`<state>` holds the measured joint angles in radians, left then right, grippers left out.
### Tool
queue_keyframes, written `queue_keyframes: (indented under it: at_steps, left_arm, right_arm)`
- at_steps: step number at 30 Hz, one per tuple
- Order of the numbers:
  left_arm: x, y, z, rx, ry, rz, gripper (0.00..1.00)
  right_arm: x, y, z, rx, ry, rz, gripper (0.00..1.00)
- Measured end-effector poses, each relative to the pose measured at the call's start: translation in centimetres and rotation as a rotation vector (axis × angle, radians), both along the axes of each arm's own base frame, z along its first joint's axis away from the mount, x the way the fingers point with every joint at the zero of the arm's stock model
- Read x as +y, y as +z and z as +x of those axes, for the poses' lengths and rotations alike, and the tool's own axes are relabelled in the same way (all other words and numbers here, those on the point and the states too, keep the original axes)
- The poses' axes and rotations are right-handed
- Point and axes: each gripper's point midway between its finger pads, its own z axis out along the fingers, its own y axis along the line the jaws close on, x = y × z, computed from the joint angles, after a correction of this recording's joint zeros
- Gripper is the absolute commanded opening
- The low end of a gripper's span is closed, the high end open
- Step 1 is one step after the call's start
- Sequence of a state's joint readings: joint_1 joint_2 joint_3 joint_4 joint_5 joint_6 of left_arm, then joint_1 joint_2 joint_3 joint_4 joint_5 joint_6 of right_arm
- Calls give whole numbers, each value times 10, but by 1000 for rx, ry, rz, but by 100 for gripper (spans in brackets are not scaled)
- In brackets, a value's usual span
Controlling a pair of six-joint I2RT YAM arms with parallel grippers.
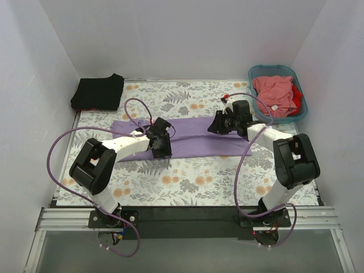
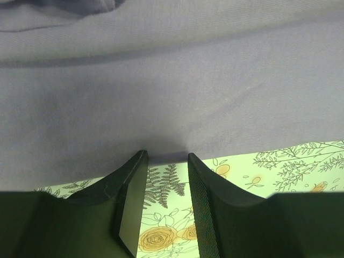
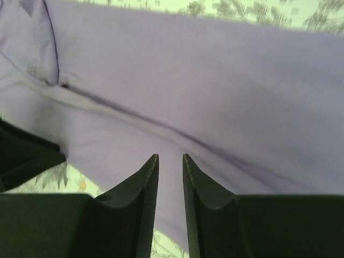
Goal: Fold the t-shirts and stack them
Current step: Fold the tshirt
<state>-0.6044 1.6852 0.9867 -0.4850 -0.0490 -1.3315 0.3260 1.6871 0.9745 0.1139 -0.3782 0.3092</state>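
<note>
Currently poising the left gripper (image 2: 166, 154), jaws apart and empty, at the near hem of the lavender t-shirt (image 1: 193, 142) spread across the table (image 1: 187, 176), probably readying a fold. Moving the right gripper (image 3: 170, 157) over it, barely parted; grip unclear.

The top external view looks steeply down from above and behind the arms (image 1: 99, 165) onto the whole tabletop (image 1: 187, 182). Each wrist view hangs very close over the lavender t-shirt (image 1: 193, 139), facing out between its own fingers (image 2: 207, 204); all three share that shirt
</note>
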Motion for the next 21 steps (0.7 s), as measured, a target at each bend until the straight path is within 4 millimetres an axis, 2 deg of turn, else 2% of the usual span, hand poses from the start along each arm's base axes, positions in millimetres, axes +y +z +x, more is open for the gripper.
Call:
queue_keyframes:
  at_steps: [2,6,12,21]
  left_arm:
    - [0,0,-1,4,2,1,34]
    - [1,1,-2,10,4,5,35]
    - [2,5,-4,13,10,3,34]
    - [2,15,-2,-14,20,-11,35]
  right_arm:
    - [-5,-10,-17,44,11,5,31]
    - [-19,-29,-33,133,-3,14,30]
    - [-46,-43,-26,197,-75,34,30]
    - [-67,-63,-15,255,-136,32,30]
